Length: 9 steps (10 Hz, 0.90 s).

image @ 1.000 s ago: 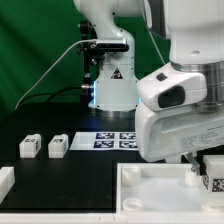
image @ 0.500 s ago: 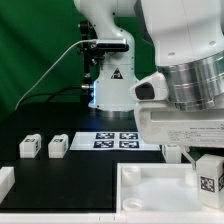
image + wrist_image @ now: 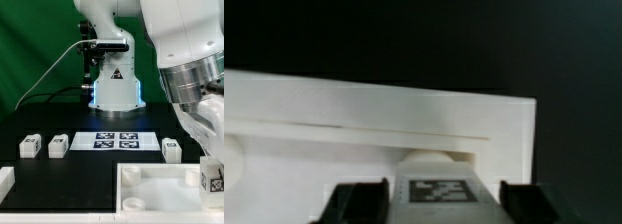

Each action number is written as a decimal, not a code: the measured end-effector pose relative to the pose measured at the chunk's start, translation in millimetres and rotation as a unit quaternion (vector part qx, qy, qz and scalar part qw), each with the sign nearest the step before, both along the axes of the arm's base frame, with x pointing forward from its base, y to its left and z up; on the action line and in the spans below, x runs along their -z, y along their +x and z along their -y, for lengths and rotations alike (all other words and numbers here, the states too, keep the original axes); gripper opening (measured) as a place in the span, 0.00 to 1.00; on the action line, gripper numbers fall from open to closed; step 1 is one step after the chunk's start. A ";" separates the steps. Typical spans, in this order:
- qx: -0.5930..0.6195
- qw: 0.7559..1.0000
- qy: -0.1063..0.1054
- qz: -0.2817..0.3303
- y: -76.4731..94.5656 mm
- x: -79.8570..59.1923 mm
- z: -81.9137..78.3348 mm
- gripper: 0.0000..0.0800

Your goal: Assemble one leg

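My gripper (image 3: 209,168) is at the exterior view's lower right, shut on a leg (image 3: 213,181), a small white block with a tag. It holds the leg over the right part of the large white tray-like piece (image 3: 150,178). In the wrist view the tagged leg (image 3: 441,192) sits between my two dark fingers (image 3: 352,205), and the gripper (image 3: 438,210) is just above the white piece (image 3: 367,115). Three more legs stand on the black table: two at the left (image 3: 29,145) (image 3: 57,145) and one right of the marker board (image 3: 171,149).
The marker board (image 3: 115,140) lies at the table's middle, in front of the robot base (image 3: 112,85). A white part (image 3: 5,180) shows at the exterior view's lower left edge. My arm's bulk fills the upper right.
My arm's wrist has turned, uncovering the leg beside the marker board. The held leg stays at about the same spot over the white piece.
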State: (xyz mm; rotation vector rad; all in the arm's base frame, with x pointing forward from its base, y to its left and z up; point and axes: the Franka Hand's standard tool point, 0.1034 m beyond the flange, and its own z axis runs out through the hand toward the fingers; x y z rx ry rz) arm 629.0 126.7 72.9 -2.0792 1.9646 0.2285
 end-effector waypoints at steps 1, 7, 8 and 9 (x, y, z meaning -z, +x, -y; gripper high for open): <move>-0.018 1.000 -0.001 0.004 -0.5 0.1 -0.6 0.45; -0.333 0.940 -0.039 0.070 -3.7 0.1 0.9 0.81; -0.390 0.916 -0.041 0.087 -3.6 0.7 2.7 0.81; -0.440 0.891 -0.043 0.102 -3.6 1.0 3.5 0.81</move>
